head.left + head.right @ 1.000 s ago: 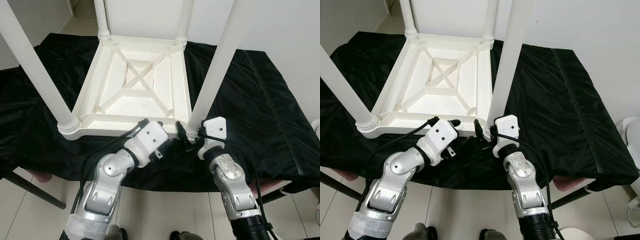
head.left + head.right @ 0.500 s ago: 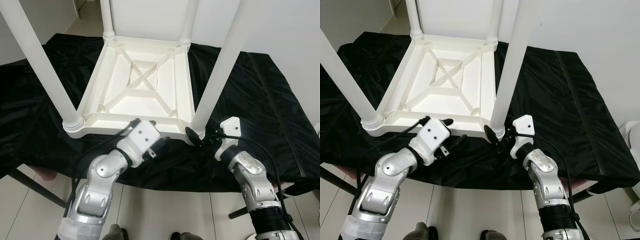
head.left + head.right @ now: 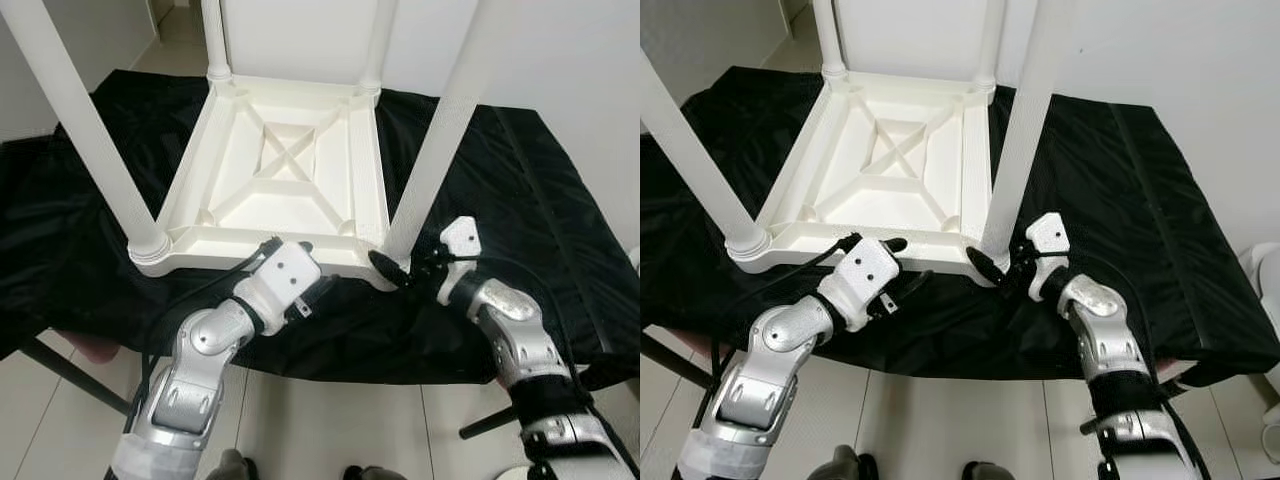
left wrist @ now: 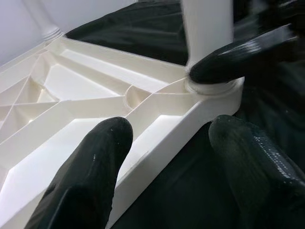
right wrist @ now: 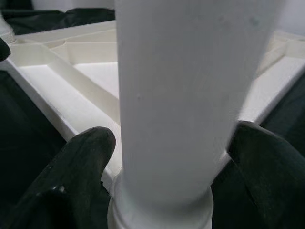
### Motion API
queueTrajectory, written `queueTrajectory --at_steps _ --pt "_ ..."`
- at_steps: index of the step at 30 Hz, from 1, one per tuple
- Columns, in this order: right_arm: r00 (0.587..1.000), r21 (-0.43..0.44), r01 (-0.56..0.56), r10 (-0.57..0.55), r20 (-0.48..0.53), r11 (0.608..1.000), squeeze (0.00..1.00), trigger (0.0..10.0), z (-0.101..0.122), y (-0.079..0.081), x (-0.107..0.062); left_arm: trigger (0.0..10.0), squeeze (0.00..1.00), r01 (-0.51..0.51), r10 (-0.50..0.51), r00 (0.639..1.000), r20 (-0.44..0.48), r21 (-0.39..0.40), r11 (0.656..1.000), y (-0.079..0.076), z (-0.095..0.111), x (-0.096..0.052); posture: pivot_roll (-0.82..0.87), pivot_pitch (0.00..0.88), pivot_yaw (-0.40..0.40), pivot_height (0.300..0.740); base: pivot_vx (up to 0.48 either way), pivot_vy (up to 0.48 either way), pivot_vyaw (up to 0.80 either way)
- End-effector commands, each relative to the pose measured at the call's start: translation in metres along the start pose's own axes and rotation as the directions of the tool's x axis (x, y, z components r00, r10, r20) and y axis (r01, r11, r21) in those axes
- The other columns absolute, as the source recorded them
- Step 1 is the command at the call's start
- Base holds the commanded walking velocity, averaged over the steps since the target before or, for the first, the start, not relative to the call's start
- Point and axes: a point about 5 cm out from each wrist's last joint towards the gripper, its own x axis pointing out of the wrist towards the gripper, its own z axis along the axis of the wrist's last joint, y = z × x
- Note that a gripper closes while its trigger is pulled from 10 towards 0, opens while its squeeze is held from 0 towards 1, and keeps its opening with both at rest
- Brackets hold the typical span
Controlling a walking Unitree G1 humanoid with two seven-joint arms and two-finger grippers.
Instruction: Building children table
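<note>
Where the black cloth-draped worktop carries it, the white plastic children's table lies upside down, ribbed underside facing up, four round legs standing upward. Left arm bent at the elbow, forearm angled up toward the table's near edge; left gripper spread open, one finger over the inner ribbing, the other outside above the cloth, the white rim between them, contact not certain. Right arm reaches in from the right, wrist turned inward toward the near right white leg. Right gripper straddles the base of that leg, a black finger on either side, close against it; a firm clamp cannot be confirmed. Leg seated in its corner socket collar.
</note>
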Motion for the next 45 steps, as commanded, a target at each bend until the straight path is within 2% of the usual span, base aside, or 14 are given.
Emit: queueTrajectory --at_steps 1,8,10,12,19,20,21,30,31,32,34,38,39,45 --pt "1.0 -0.017 -0.022 0.022 -0.011 1.0 0.0 10.0 -0.002 0.001 0.0 10.0 0.0 -0.001 0.001 1.0 0.005 -0.012 1.0 -0.002 0.001 -0.001 -0.09 0.089 0.008 0.74 0.0 0.0 0.0" --pt "0.997 -0.034 -0.075 0.074 -0.02 0.997 0.0 8.3 -0.001 -0.004 0.013 10.0 0.0 0.02 -0.02 1.0 -0.015 0.018 1.0 -0.005 0.0 -0.002 -0.06 0.093 0.007 0.74 0.0 0.0 0.0" --pt "0.996 -0.028 -0.084 0.083 -0.022 0.996 0.0 5.8 -0.001 -0.003 0.015 10.0 0.0 0.008 -0.008 1.0 -0.018 0.013 1.0 -0.002 0.001 -0.005 -0.05 0.095 0.012 0.74 0.0 0.0 0.0" --pt "0.996 -0.019 -0.091 0.09 -0.026 0.996 0.0 0.0 -0.003 -0.003 0.017 10.0 0.0 -0.007 0.008 0.999 -0.033 0.02 1.0 -0.001 -0.003 -0.006 -0.05 0.101 0.003 0.74 0.0 0.0 0.0" --pt "0.996 -0.01 -0.085 0.085 -0.026 0.996 0.0 0.0 -0.006 -0.005 0.015 10.0 0.0 -0.013 0.014 0.999 -0.035 0.02 1.0 -0.001 -0.003 -0.006 -0.05 0.097 0.0 0.74 0.0 0.0 0.0" --pt "0.997 0.0 -0.078 0.078 -0.03 0.997 0.0 8.1 -0.008 -0.006 0.013 10.0 0.0 -0.012 0.012 0.999 -0.033 0.02 1.0 -0.002 -0.002 -0.005 -0.04 0.089 -0.008 0.74 0.0 0.0 0.0" --pt "0.997 0.008 -0.069 0.069 -0.033 0.998 0.0 10.0 -0.01 -0.006 0.012 10.0 0.0 -0.009 0.01 0.999 -0.03 0.021 1.0 -0.003 -0.002 -0.005 -0.04 0.087 -0.011 0.74 0.0 0.0 0.0" --pt "0.999 0.094 0.042 -0.043 0.005 0.995 0.0 10.0 -0.012 -0.011 0.011 10.0 0.0 -0.005 0.006 0.999 -0.034 0.018 1.0 -0.006 -0.004 -0.004 -0.05 0.075 -0.018 0.74 0.0 0.0 0.0" --pt "0.999 0.1 0.041 -0.042 0.008 0.994 0.0 4.4 -0.012 -0.01 0.011 10.0 0.0 -0.004 0.005 0.999 -0.033 0.017 1.0 -0.006 -0.004 -0.004 -0.06 0.075 -0.019 0.74 0.0 0.0 0.0" --pt "0.999 0.096 0.032 -0.034 0.017 0.995 0.0 1.6 -0.012 -0.009 0.011 10.0 0.0 -0.003 0.003 0.999 -0.032 0.015 1.0 -0.007 -0.003 -0.004 -0.06 0.074 -0.018 0.74 0.0 0.0 0.0" --pt "0.999 0.091 0.029 -0.03 0.017 0.995 0.0 0.0 -0.012 -0.009 0.01 10.0 0.0 0.0 0.001 1.0 -0.031 0.014 1.0 -0.007 -0.004 -0.003 -0.07 0.075 -0.018 0.74 0.0 0.0 0.0" --pt "0.999 0.084 0.032 -0.032 0.004 0.996 0.0 2.1 -0.014 -0.01 0.009 10.0 0.0 0.006 -0.005 1.0 -0.03 0.012 1.0 -0.009 -0.004 -0.002 -0.07 0.075 -0.02 0.74 0.0 0.0 0.0" --pt "0.999 0.086 0.034 -0.034 -0.002 0.996 0.0 10.0 -0.014 -0.011 0.008 10.0 0.0 0.007 -0.007 1.0 -0.029 0.012 1.0 -0.009 -0.004 -0.002 -0.07 0.075 -0.021 0.74 0.0 0.0 0.0" --pt "0.997 0.075 0.082 -0.081 -0.016 0.994 0.0 10.0 -0.014 -0.01 0.007 10.0 0.0 0.006 -0.005 1.0 -0.029 0.008 1.0 -0.01 -0.004 -0.002 -0.07 0.078 -0.03 0.74 0.0 0.0 0.0"
